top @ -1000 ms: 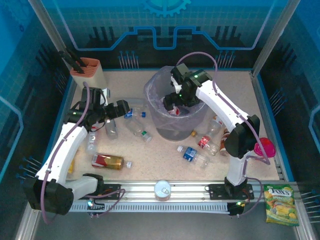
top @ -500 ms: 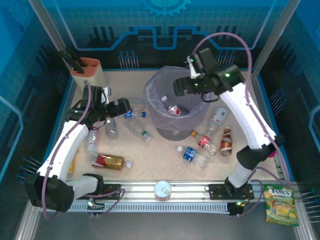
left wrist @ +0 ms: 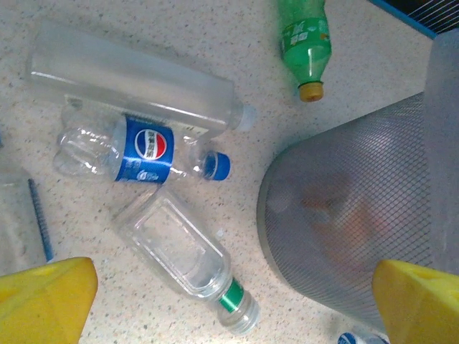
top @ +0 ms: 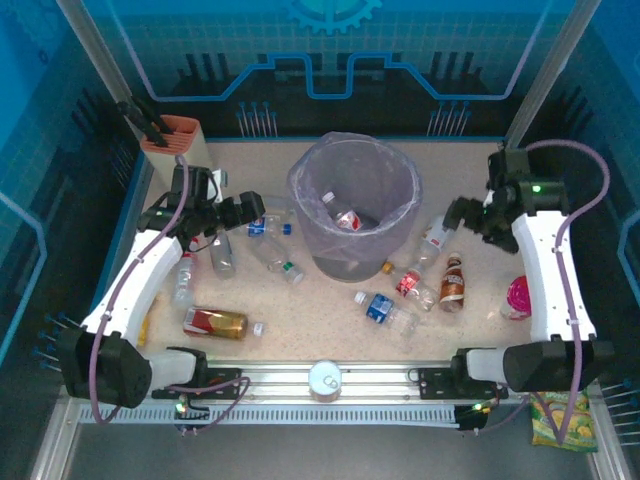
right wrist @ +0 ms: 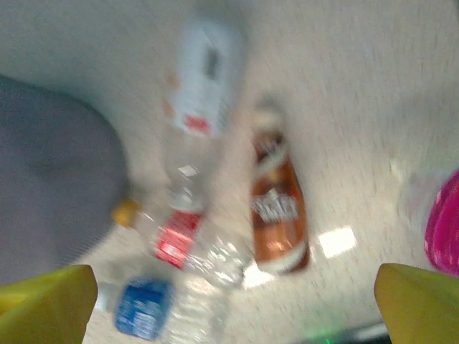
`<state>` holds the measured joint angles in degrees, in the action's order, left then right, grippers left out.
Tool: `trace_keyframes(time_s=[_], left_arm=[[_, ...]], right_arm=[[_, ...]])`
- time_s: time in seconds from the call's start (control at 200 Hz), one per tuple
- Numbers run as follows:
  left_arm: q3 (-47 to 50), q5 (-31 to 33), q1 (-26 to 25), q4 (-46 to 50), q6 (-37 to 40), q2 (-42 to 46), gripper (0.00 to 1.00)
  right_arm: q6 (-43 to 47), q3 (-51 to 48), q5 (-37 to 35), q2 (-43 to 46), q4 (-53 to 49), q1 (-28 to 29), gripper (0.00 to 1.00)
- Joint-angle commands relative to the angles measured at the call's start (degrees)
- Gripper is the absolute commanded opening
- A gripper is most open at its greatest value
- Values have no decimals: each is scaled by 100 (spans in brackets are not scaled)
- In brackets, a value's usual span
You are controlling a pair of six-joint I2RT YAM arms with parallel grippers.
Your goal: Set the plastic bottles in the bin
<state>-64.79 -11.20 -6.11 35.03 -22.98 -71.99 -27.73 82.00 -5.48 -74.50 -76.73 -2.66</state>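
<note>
Bin [top: 350, 262] with bottles [top: 345, 216] inside, left fingers [left wrist: 43, 304] spread, right fingers [right wrist: 419, 304] spread

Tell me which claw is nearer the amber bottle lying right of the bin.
Right. The right claw hangs open just behind the amber bottle, toward the table's far edge. The left claw, also open, is on the other side of the bin.

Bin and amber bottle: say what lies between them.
A clear red-labelled bottle lies on the table between the bin and the amber bottle, as the right wrist view shows.
</note>
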Motion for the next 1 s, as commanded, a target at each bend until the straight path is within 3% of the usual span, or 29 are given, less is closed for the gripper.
trace_keyframes(time_s=[0.0, 0.045, 0.225, 0.595, 0.996], left_arm=[[-200, -276, 42, -254, 22, -129, 99], [-191, -312, 40, -262, 13, -141, 99], [-102, -286, 42, -198, 13, -98, 99], [-142, -239, 47, -242, -9, -19, 99], [-367, -318, 40, -337, -44, -323, 99]], right_arm=[[166, -1282, 547, 101, 471, -300, 94], [209, -1800, 613, 85, 861, -372, 89], [154, -2781, 602, -170, 1876, -437, 84], [188, -3092, 712, -1094, 2813, -763, 76], [189, -3128, 620, -1044, 2971, -876, 56]])
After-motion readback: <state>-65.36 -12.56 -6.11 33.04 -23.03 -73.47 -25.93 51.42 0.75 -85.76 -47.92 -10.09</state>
